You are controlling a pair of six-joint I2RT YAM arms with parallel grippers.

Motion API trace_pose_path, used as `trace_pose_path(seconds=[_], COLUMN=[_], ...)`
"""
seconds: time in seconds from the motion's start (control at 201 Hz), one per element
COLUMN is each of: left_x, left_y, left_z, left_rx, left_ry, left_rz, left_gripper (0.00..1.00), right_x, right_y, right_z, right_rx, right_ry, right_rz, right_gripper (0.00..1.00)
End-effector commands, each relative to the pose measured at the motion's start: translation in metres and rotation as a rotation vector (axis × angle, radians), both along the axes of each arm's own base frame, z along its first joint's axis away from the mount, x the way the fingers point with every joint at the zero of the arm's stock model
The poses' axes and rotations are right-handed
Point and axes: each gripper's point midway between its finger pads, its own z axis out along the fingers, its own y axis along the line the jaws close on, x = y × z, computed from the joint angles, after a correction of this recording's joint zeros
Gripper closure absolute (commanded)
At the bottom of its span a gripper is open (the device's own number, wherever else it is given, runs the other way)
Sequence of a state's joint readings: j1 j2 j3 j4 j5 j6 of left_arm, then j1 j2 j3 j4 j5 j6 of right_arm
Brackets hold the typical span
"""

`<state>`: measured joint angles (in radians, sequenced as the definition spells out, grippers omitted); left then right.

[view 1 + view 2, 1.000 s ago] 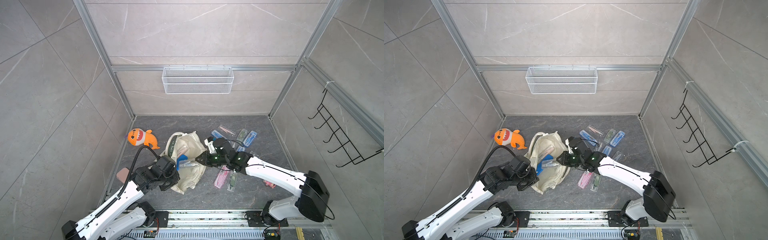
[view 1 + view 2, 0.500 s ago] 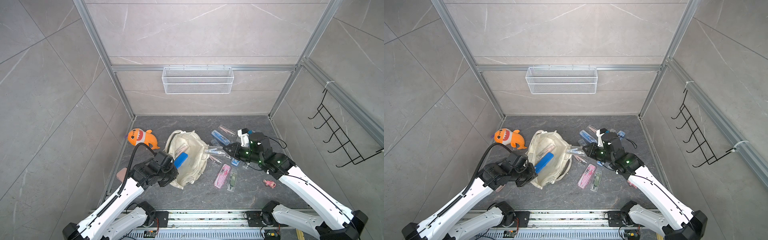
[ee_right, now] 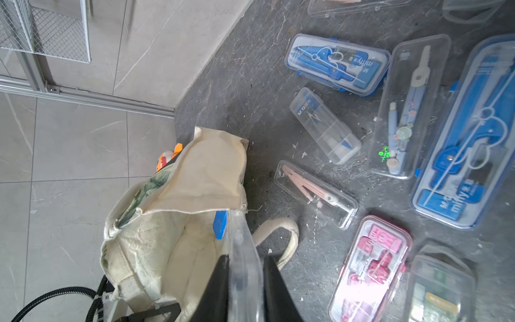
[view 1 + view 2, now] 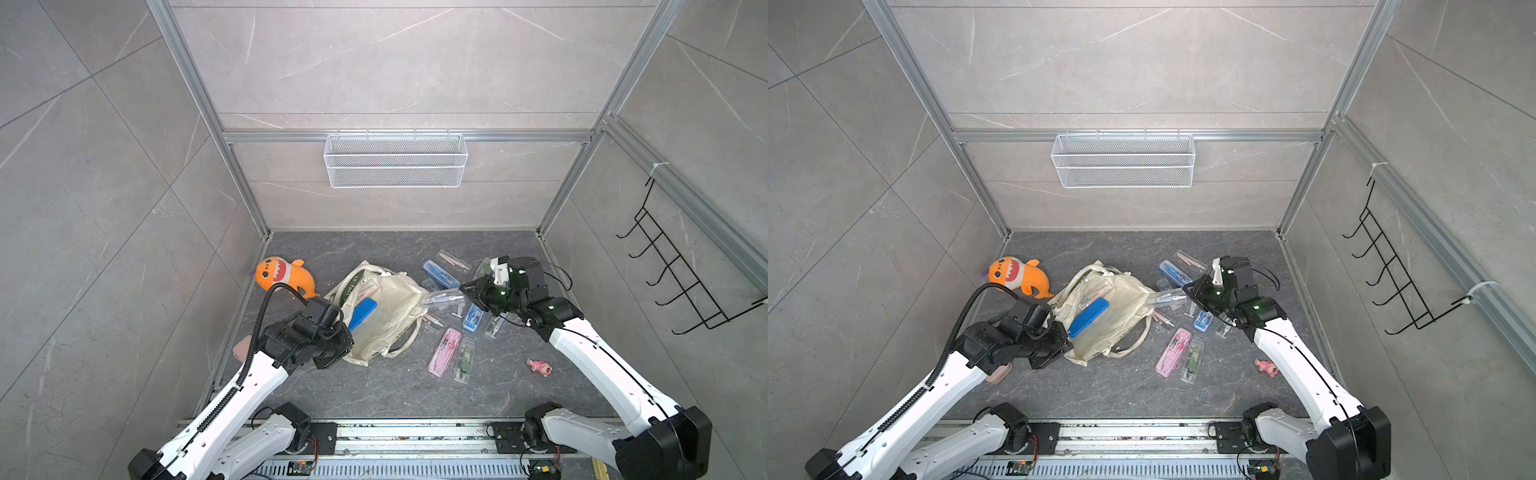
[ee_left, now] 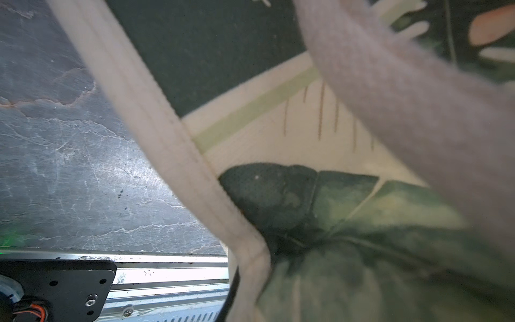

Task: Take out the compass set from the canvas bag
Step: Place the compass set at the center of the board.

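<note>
Holding the compass set at the bag's edge

The clear compass set (image 4: 442, 297) sits clamped at one end between the right gripper's (image 4: 464, 290) fingers, its free end by the canvas bag (image 4: 386, 320). That bag slumps mid-floor, a blue case (image 4: 361, 313) in its mouth. The left gripper (image 4: 334, 358) is closed tight against the bag's near corner. Loose cases (image 4: 444, 351) lie beside.

An orange shark plush (image 4: 282, 276) lay near the left wall, a small pink toy (image 4: 539, 367) lay on the floor, and a white wire basket (image 4: 395, 160) and a black hook rack (image 4: 681, 259) hung on the walls.
</note>
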<state>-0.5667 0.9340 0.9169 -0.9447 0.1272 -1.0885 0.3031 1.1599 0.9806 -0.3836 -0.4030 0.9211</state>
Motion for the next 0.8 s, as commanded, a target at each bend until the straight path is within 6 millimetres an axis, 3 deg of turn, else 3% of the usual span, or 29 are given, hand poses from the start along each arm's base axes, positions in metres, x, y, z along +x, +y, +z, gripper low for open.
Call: trace_pose_path(seconds=[0.0, 0.105, 0.269, 0.439, 0.628, 0.793], left_x=[0.005, 0.012, 0.018, 0.023, 0.023, 0.024], left_y=[-0.011, -0.016, -0.012, 0.004, 0.015, 0.009], left_z=[0.002, -0.001, 0.002, 0.013, 0.024, 0.03], left_rx=[-0.036, -0.044, -0.048, -0.059, -0.073, -0.109], left_ry=[-0.004, 0.0, 0.005, -0.001, -0.018, -0.028], left_rz=[-0.036, -0.04, -0.028, 0.001, 0.022, 0.01], left_gripper=[1.0, 1.0, 1.0, 1.0, 1.0, 1.0], right_x=[0.005, -0.005, -0.02, -0.012, 0.018, 0.049], right_y=[0.017, 0.024, 0.012, -0.005, -0.024, -0.018], right_z=[0.036, 0.058, 0.095, 0.112, 0.086, 0.031], right_rx=[0.091, 0.144, 0.122, 0.101, 0.067, 0.104], right_ry=[-0.072, -0.103, -0.178, -0.212, -0.174, -0.112], right_rz=[0.08, 0.13, 0.114, 0.051, -0.056, -0.138], right_gripper=[0.89, 0.89, 0.89, 0.89, 0.88, 0.87])
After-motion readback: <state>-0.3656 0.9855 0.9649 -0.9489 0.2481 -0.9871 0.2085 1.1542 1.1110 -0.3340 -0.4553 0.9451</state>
